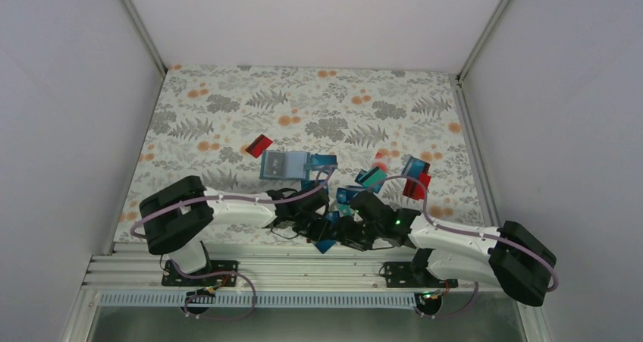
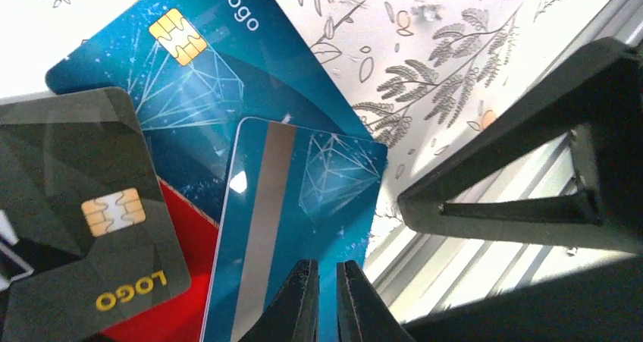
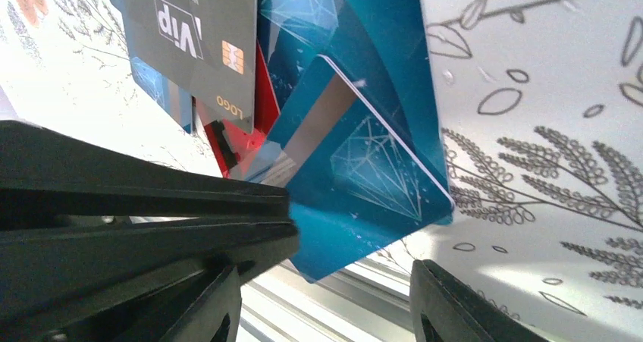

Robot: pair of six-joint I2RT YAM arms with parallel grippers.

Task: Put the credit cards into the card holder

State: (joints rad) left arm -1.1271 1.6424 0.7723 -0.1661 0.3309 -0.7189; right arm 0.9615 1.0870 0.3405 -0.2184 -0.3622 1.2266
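My left gripper is shut on the edge of a blue credit card with a grey stripe, held over the table's near edge. My right gripper stands open, its fingers on either side of that card's lower corner without touching it. Under the held card lie a black card, a red one and another blue one. The card holder lies open on the flowered cloth behind the grippers. More cards are scattered to its right.
A lone red card lies left of the holder, and red and blue cards lie at the right. The metal rail runs along the near edge just below the grippers. White walls enclose the table.
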